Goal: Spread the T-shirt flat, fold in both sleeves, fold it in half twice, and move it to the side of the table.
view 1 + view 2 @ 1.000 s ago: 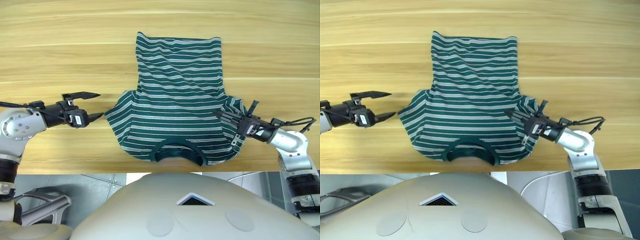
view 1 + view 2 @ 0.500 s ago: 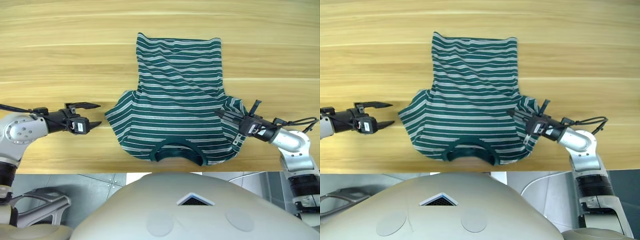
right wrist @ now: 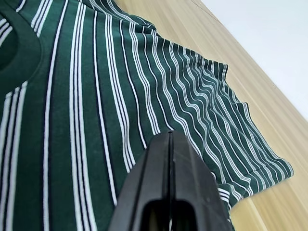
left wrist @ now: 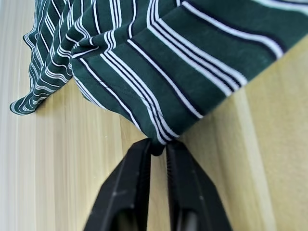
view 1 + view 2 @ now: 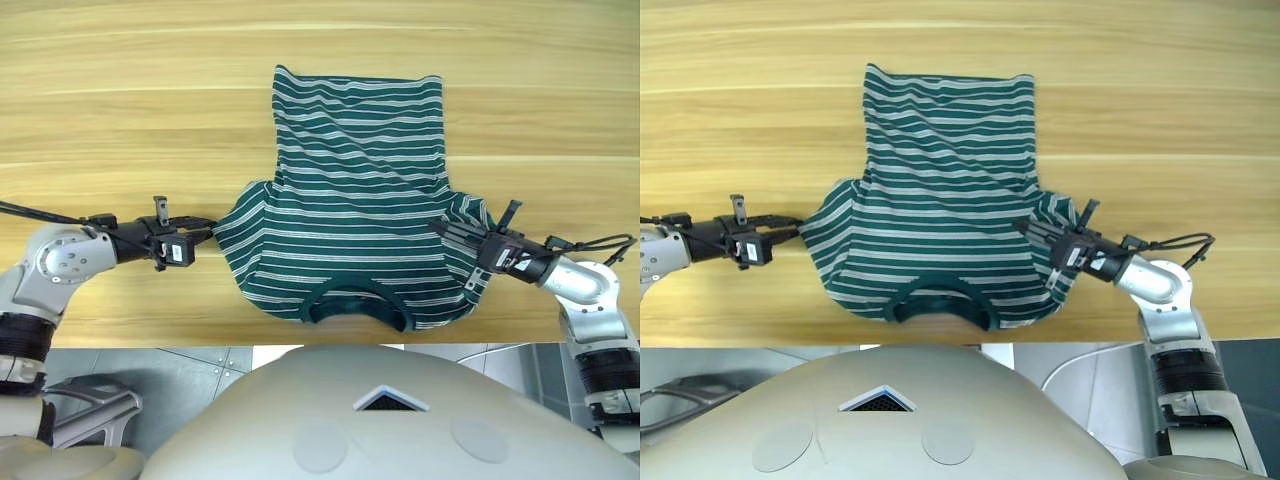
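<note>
Pulling the left sleeve point(image 4: 168, 91) outward, low and slow, should flatten it without dragging the T-shirt point(image 5: 355, 180), which lies mid-table point(image 5: 120, 100). The left gripper point(image 4: 158, 147) pinches the sleeve tip; a second ago it stood wide, clear of the T-shirt. The right gripper point(image 3: 169, 137), unmoved, lies closed over the right sleeve point(image 3: 231, 110); whether it grips cloth I cannot tell.
</note>
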`<action>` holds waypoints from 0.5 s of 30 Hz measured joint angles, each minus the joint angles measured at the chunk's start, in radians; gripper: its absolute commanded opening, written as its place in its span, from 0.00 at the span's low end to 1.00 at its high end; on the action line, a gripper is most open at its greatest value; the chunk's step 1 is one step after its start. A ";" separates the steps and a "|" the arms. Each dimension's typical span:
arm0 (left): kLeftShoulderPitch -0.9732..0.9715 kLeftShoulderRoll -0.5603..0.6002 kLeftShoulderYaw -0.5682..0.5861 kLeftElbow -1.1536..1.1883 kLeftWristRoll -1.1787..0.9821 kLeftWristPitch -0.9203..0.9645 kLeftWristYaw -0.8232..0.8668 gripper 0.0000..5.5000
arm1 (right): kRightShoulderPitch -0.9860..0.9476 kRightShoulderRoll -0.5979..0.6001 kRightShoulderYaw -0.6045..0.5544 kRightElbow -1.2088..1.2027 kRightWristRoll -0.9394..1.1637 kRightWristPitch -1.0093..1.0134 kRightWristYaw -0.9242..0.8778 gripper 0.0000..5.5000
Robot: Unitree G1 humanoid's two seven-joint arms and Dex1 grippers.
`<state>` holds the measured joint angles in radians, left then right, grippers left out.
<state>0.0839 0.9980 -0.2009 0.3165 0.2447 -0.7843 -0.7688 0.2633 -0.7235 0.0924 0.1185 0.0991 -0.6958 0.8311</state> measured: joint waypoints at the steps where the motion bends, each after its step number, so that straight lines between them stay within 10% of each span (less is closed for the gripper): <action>1: -0.003 -0.002 -0.003 0.003 0.005 -0.001 0.002 0.00 | 0.000 0.000 0.000 0.000 0.000 0.000 0.000 0.00; 15: -0.022 -0.013 -0.021 0.014 -0.004 -0.020 0.030 0.00 | -0.001 0.000 0.007 0.001 0.000 0.000 0.000 0.00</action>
<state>0.0617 0.9853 -0.2215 0.3308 0.2406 -0.8048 -0.7393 0.2627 -0.7230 0.0991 0.1194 0.0991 -0.6961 0.8310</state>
